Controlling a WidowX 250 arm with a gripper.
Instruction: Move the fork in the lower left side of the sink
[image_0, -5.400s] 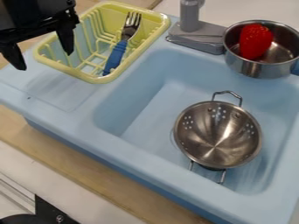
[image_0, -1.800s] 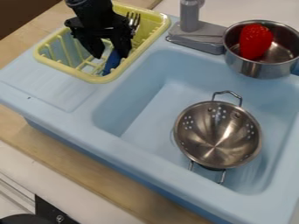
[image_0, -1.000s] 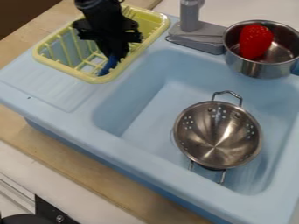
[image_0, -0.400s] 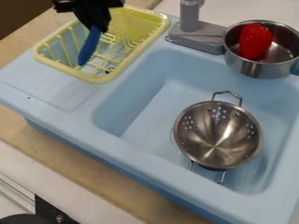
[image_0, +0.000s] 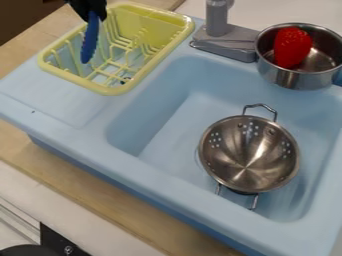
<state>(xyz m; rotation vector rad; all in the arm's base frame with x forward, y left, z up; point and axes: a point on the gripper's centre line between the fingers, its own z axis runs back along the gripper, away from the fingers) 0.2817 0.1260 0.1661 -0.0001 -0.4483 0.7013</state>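
blue-handled fork (image_0: 89, 42) (in end effector (image_0: 94, 13))

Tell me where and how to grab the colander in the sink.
Probably take the colander by its wire handle nearest the faucet, coming down from above: that thin loop juts past the rim, and the bowl lies open side up.

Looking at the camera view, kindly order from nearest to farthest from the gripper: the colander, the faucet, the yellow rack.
1. Yellow rack, beside the gripper
2. Faucet, behind the sink's basin
3. Colander, inside the basin
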